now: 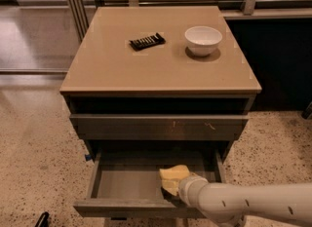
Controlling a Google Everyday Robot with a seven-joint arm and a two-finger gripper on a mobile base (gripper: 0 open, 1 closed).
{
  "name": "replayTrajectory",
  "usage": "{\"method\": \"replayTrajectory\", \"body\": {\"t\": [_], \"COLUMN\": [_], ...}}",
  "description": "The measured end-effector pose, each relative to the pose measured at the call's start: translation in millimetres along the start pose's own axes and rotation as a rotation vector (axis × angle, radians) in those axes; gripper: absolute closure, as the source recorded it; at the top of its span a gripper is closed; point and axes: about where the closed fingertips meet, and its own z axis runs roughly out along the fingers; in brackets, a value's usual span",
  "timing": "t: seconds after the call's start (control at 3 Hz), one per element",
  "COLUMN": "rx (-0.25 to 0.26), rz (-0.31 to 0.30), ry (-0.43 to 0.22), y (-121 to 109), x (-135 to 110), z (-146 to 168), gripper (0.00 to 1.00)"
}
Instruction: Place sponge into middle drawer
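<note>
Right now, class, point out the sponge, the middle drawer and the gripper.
sponge point(173, 174): camera view, its pale-yellow top face.
middle drawer point(126, 184): camera view, bare grey tray floor.
gripper point(171, 196): camera view, dark end at the sponge inside the drawer.

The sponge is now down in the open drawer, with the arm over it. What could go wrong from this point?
1. The gripper is at the sponge, low inside the middle drawer. The soft foam may cling to it and come out again on retreat.
2. The arm crosses the drawer's front edge, so a low retreat could knock or drag the drawer.
3. The scratched drawer front sits above the opening, and a steep lift might strike it.
</note>
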Motion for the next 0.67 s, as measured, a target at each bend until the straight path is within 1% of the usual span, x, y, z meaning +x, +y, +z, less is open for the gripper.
{"method": "replayTrajectory", "body": {"t": [0.33, 0.67], "rx": [-0.021, -0.043], "rz": [0.006, 0.035], "ry": [0.037, 0.101], "y": [-3, -8], "x": [8, 25], "z": [24, 41], "gripper": [1.0, 0.98]}}
